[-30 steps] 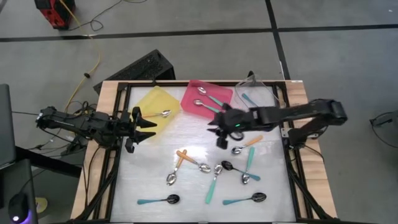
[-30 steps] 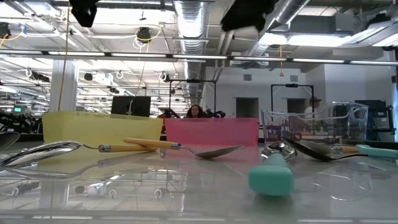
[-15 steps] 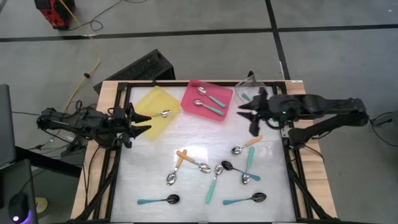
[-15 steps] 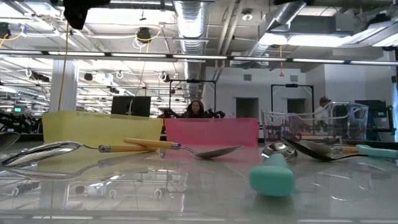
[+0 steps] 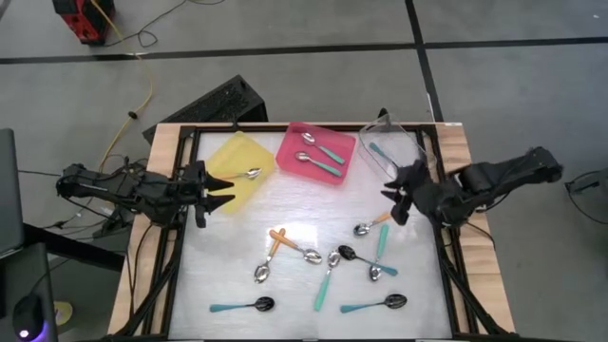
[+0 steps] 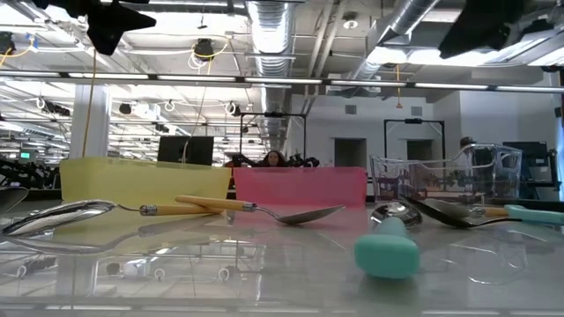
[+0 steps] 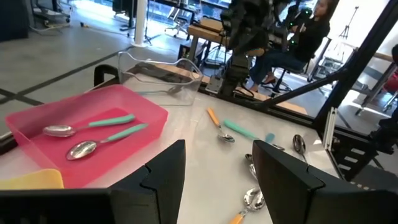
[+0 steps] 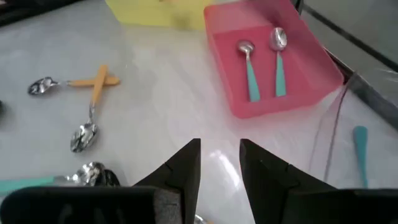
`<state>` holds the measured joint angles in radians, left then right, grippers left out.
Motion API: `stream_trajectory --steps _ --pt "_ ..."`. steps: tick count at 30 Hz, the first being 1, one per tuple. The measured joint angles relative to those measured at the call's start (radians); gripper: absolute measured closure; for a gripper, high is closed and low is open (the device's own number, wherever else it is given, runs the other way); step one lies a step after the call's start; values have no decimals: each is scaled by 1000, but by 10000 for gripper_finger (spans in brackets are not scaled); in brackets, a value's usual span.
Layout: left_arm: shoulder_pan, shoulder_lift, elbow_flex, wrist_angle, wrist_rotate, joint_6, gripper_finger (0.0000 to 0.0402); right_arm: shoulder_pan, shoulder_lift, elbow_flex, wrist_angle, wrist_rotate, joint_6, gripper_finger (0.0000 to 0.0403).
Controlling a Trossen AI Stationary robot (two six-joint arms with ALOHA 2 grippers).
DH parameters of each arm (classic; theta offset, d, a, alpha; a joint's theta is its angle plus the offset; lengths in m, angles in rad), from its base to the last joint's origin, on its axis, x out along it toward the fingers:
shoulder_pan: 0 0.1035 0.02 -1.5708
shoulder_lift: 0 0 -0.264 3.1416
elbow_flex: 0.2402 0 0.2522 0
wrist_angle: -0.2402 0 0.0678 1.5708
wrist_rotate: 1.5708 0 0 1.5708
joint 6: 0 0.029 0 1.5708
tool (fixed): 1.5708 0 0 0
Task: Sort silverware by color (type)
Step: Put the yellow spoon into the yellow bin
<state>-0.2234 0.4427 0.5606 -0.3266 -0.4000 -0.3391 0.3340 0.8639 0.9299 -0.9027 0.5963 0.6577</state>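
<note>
Spoons lie loose on the white table: orange-handled ones, teal-handled ones, and three black-bowled ones. Two teal-handled spoons lie in the pink tray. One orange-handled spoon is in the yellow tray, and a teal one in the clear tray. My left gripper hovers open at the yellow tray's left side. My right gripper hovers open near the table's right edge, below the clear tray. Both are empty.
Black frame rails run along the table's sides. A dark box sits behind the far edge. Bare table shows between the trays and the spoon cluster. People sit in the room beyond the table.
My right gripper has drawn back from the middle of the table, just below the pink tray, toward the right edge, rolling as it went; its fingers stay apart and empty. No spoon has moved.
</note>
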Motion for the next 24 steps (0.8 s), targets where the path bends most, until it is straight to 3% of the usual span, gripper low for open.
stream_trajectory --steps 6,15,24 --pt "0 0 0 52 9 44 231 115 -16 -200 171 157 94 267" --pt "0 -51 -1 102 -1 132 231 172 -13 -437 572 175 104 267" --pt "0 -161 -6 -15 61 108 231 172 -12 -473 458 132 338 267"
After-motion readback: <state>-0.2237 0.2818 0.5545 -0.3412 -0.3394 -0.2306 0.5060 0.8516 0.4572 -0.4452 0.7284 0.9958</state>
